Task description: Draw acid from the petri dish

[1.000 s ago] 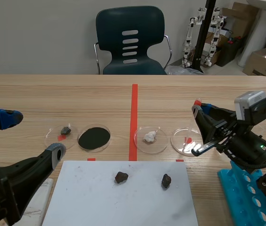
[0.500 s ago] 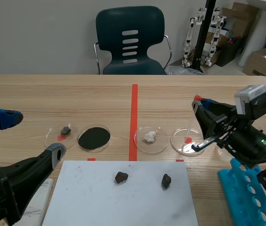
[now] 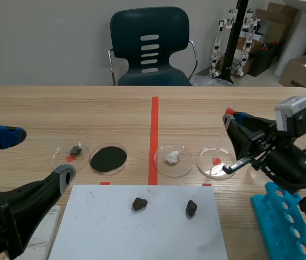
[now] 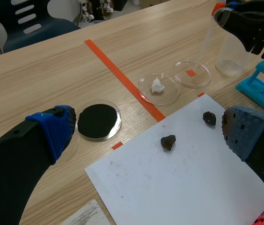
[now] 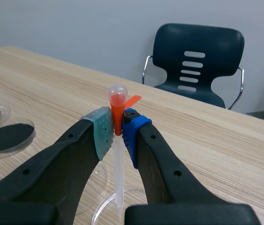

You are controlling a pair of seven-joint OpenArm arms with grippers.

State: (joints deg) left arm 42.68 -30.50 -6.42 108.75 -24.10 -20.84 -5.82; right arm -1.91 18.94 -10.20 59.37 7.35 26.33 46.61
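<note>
OK, right pincer (image 5: 117, 136) is clamped on a pipette (image 5: 118, 173) just under its orange-red bulb. Stem is near upright, tip down in the clear petri dish (image 3: 207, 169) right of the tape line. Next dish (image 3: 181, 168) holds a white lump, and the one past the line (image 3: 108, 158) holds black powder. Blue tube rack (image 3: 283, 227) sits beside the right arm. Left pincer (image 4: 148, 131) is wide open and holds nothing, near the white sheet (image 3: 99, 227) with two dark rocks (image 3: 139, 204) on the worktop (image 3: 88, 114).

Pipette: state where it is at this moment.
Scene view, right side: the pipette stands upright, clamped in the right gripper, its tip down in the rightmost dish, next to the white-lump dish.
</note>
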